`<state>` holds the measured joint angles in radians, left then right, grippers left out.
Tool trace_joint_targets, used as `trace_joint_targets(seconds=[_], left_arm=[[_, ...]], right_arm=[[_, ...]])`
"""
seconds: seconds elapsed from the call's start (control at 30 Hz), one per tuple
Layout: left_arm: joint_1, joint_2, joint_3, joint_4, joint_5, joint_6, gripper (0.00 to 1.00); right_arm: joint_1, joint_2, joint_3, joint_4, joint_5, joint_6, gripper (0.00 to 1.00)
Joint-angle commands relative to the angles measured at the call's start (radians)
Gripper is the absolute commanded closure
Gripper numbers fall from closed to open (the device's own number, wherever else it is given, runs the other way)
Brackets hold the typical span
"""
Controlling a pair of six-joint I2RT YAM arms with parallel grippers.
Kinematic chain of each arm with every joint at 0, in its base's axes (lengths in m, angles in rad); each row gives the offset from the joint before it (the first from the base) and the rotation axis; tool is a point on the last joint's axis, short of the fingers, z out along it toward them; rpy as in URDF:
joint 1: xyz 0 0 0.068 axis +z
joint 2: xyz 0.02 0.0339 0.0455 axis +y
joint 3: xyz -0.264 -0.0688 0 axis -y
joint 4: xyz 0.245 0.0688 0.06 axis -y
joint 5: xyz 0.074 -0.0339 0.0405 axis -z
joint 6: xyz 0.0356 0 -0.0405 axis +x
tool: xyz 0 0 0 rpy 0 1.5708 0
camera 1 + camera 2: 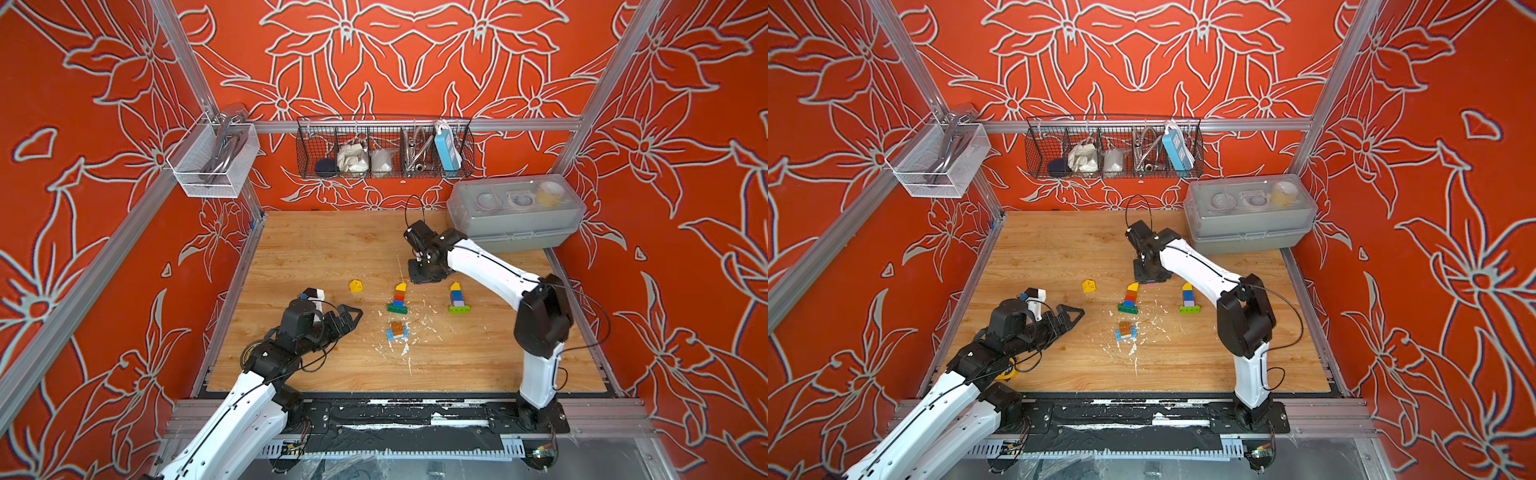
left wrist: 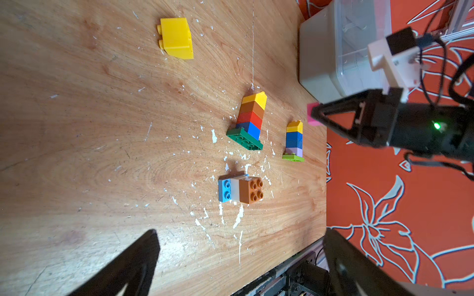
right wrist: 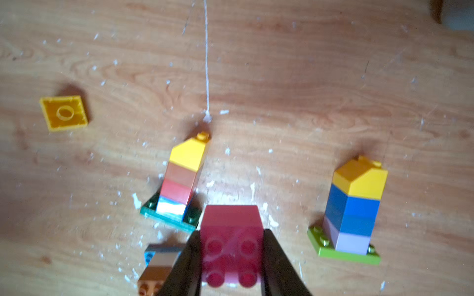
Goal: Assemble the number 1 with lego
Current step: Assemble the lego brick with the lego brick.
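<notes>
Over table [image 1: 316, 249], R fingers [image 3: 187, 266] clamp pink brick [image 3: 230, 225] — L fingers [image 2: 138, 256] wide.

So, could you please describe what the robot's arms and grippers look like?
The left arm and right arm have white shells, black joints and thin black cables. The left gripper and right gripper are black, with hollow triangular fingers. A green light shows on the right wrist.

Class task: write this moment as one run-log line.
right gripper: shut on pink brick | left gripper: open, empty | green-base tower, lime-base tower: on their sides | yellow brick: loose
</notes>
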<state>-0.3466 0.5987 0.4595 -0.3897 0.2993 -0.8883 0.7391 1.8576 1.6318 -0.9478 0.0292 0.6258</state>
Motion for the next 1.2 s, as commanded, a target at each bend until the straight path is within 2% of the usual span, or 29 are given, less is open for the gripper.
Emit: trace_joint_targets(seconds=[0.0,0.2,0.5,1.17], left_arm=[[0.005,-0.045,-0.019,-0.04,-0.006,-0.004,0.0],[0.005,-0.098,-0.028,-0.085,0.001,-0.015,0.01],[0.005,-0.147,-0.03,-0.117,-0.007,-0.02,0.0],[0.006,-0.116,-0.03,-0.082,0.009,-0.009,0.0]], right_arm=[[0.078,-0.077,-0.096,0.018,0.063,0.115,0.82],[0.192,-0.143,-0.224,0.06,0.074,0.201,0.83],[0.309,-0.093,-0.187,0.046,0.113,0.234,0.85],[0.329,0.017,-0.139,0.071,0.083,0.227,0.87]])
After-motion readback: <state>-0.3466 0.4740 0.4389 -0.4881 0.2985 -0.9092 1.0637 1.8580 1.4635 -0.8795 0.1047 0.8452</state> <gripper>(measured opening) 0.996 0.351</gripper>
